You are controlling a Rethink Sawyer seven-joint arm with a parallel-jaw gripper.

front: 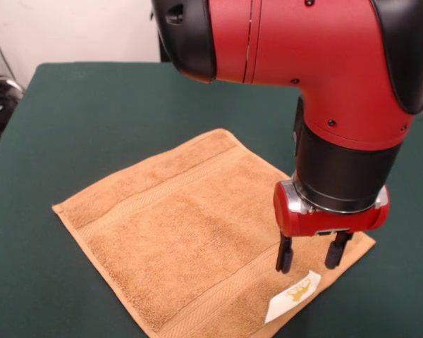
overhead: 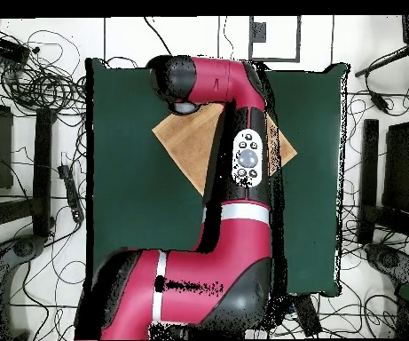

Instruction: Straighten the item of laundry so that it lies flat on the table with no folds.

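Note:
The golden-tan terry towel lies spread flat on the dark green table, turned like a diamond, with woven border bands near two edges. Its small white tag with yellow print sticks out at the near right edge. My gripper hangs over the towel's right corner, just above the tag, with its two black fingers apart and nothing between them. In the overhead view the arm covers the middle of the towel, and the gripper is hidden under the arm.
The red and black arm fills the upper right of the front view. Cables and stands lie on the floor around the table.

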